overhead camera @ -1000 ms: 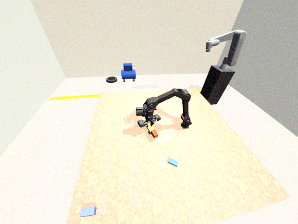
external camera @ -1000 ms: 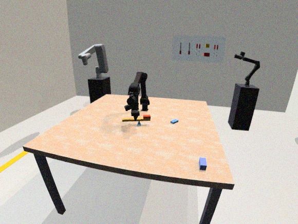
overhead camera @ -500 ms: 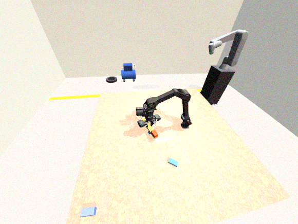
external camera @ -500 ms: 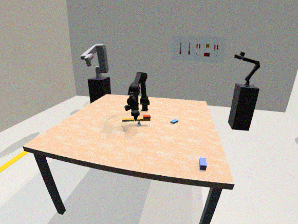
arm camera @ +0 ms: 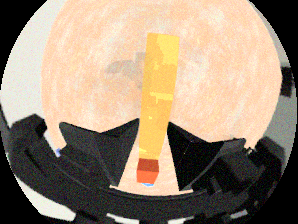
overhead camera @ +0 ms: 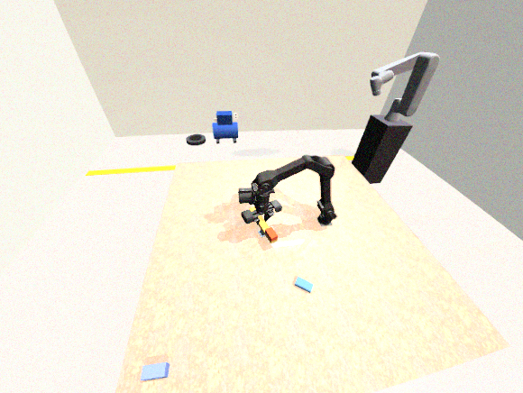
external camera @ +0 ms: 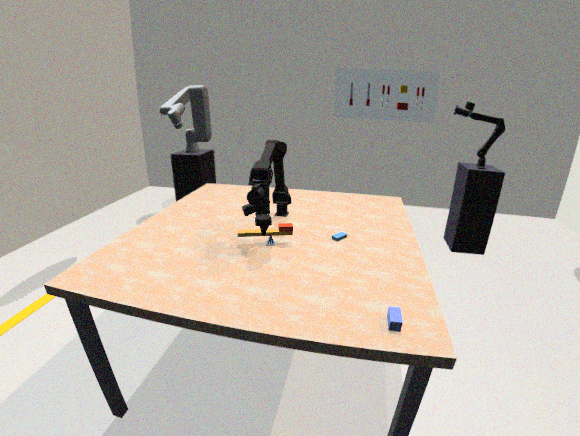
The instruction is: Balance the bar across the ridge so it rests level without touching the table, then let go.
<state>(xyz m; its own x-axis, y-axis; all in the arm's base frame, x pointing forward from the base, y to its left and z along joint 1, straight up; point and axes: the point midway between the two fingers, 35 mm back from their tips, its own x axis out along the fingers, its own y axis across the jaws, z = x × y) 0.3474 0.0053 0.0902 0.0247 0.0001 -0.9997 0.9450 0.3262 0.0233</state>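
Note:
The yellow bar carries a red-orange block on one end. In the exterior view it looks about level, clear of the table. The small grey-blue ridge stands under its middle part; whether bar and ridge touch is too small to tell. My gripper points down with a fingertip on each side of the bar, closed on it. The ridge is hidden in the wrist view.
A light-blue block lies on the table to one side of the bar. A violet-blue block lies near a table corner. Other arms stand on black pedestals beyond the table.

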